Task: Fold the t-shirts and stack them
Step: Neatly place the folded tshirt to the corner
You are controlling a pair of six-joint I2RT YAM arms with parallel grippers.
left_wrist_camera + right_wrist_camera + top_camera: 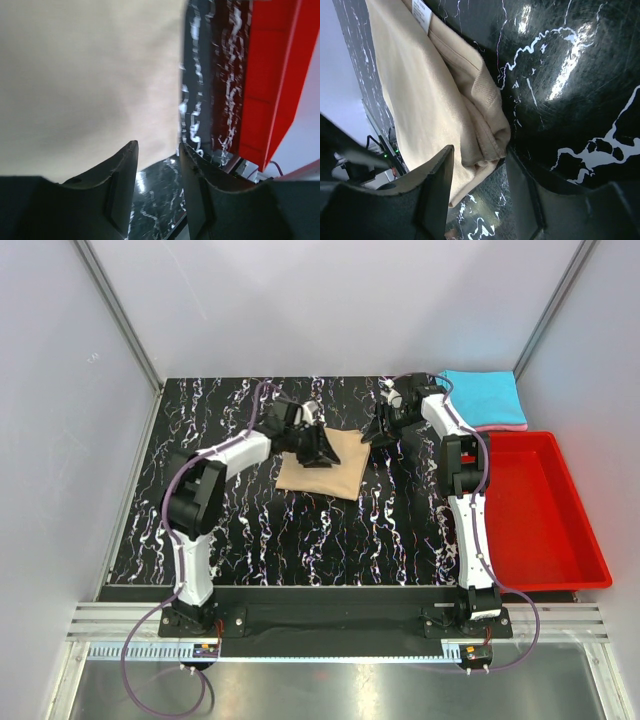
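While the tan t-shirt (pixel 330 468) lies partly folded at the middle of the black marbled tabletop (pixel 300 540), the right arm reaches in to its far right corner and the left moves over the cloth, probably to carry the right edge over together for the next fold. On the left, the left claw (pixel 157 146) moves above the shirt, just right of its middle, its jaws partly apart with the cloth still below their tips. It is not pinching the cloth yet. To the right, the right claw (pixel 479 155) straddles the bunched far right corner, below the neck label (pixel 421 12), its jaws apart and not clearly clamped. Further right, in the far corner, a folded cyan t-shirt (pixel 485 395) rests on a pink t-shirt (pixel 505 427), likely the stack awaiting the tan one. A red bin (pixel 590 560) stands along the right side.
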